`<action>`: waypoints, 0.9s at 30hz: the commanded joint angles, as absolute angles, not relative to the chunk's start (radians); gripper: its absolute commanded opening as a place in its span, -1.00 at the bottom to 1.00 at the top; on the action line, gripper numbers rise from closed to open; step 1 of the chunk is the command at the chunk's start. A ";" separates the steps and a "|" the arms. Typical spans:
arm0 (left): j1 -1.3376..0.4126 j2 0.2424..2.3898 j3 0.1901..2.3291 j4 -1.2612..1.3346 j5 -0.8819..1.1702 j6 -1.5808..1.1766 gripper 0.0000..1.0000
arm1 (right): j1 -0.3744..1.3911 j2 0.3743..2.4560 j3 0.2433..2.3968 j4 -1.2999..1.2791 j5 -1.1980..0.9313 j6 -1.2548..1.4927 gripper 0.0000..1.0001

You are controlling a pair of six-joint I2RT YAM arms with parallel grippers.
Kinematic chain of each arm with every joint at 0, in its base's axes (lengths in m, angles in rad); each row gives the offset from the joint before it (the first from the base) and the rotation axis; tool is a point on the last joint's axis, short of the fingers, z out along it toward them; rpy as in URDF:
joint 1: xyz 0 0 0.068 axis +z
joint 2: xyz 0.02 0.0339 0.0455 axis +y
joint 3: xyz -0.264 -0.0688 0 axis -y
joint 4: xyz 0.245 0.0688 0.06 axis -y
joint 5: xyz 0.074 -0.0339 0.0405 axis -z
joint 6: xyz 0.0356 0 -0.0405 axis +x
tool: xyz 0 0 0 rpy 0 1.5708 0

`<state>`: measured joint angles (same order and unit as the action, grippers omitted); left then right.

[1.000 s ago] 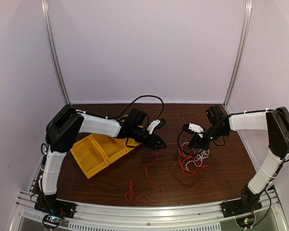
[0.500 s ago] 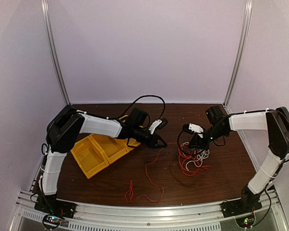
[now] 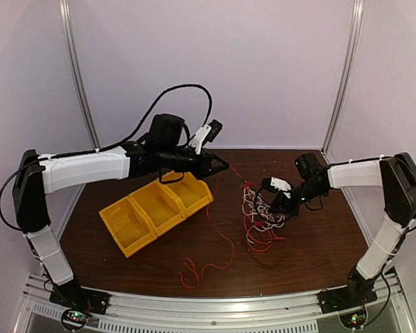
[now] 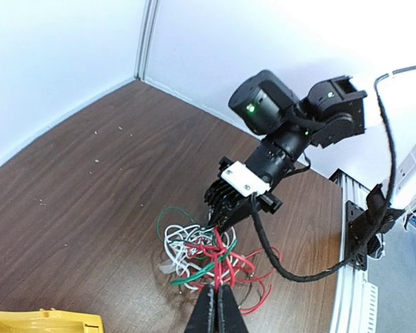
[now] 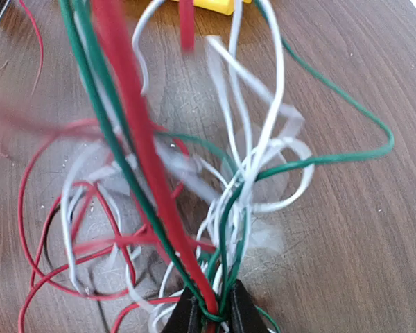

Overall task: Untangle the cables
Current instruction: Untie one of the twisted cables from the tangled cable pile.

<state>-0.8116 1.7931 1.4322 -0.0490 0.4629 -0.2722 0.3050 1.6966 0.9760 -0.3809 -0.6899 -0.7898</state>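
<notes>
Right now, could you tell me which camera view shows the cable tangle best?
The left wrist view: nearly the whole cable tangle is sharp, with red, white and green strands distinct. The right wrist view crops it, partly blurred; the top view shows it small.

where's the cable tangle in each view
Top external: cable tangle right of centre, at the right gripper.
Left wrist: cable tangle low centre; a red cable enters the left gripper.
Right wrist: cable tangle fills the frame.
Shared landmark: yellow bin, in all three.
</notes>
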 commanded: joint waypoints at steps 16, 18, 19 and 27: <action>-0.799 1.565 1.402 -0.117 0.355 -0.283 -1.00 | 0.259 1.569 1.038 -0.530 -0.773 -0.798 -0.45; -0.808 1.582 1.391 -0.123 0.360 -0.283 -1.00 | 0.261 1.519 1.075 -0.582 -0.828 -0.804 -0.24; -0.814 1.589 1.383 -0.121 0.359 -0.285 -1.00 | 0.262 1.498 1.094 -0.594 -0.852 -0.798 -0.11; -0.872 1.659 1.348 -0.029 0.352 -0.339 -1.00 | 0.415 1.343 1.087 -0.413 -0.808 -0.641 0.43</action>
<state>-0.8417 1.6234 1.3582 -0.1204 0.3519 -0.3008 0.3256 1.3872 1.1118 -0.5198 -0.8303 -0.7364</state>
